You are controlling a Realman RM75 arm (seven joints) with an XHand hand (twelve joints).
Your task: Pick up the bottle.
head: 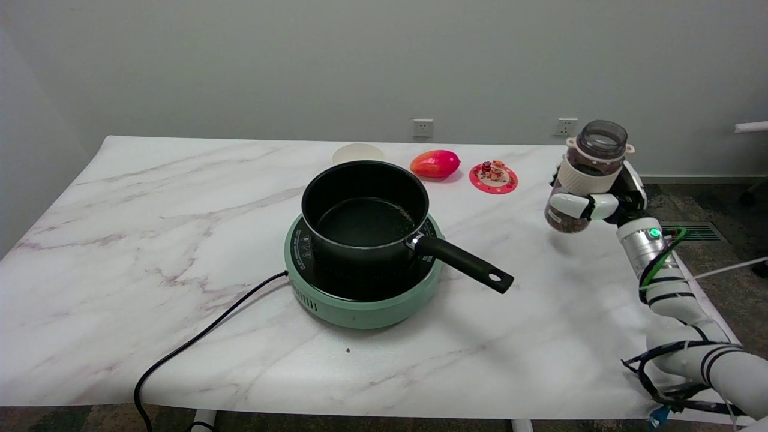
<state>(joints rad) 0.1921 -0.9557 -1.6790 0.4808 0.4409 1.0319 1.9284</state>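
the right hand (591, 201) is wrapped around the bottle (585, 177), its fingers crossing the lower body while the palm backs it from the far side. the bottle is a clear grinder-style jar with a white band at mid-height, a smoky transparent cap and dark reddish-brown contents. it sits slightly tilted in the grasp and appears clear of the marble table (150, 240), with a faint shadow beneath it; the lift is judged largely accomplished. the grip below the band looks chosen to keep the cap free and the weight seated in the palm.

to the hand's left, well apart, a black saucepan (363, 210) stands on a green induction hob (360, 300), its handle (465, 261) pointing towards the hand's side of the table. the hob's power cord (198, 342) runs off the near edge. beyond and left of the hand lie a red-orange mango (435, 163), a pink coaster with small figurines (493, 177) just beside it, and a pale round dish (358, 153) behind the saucepan.

risk noted: the tilt could let the smooth glass slip if the grasp slackens.
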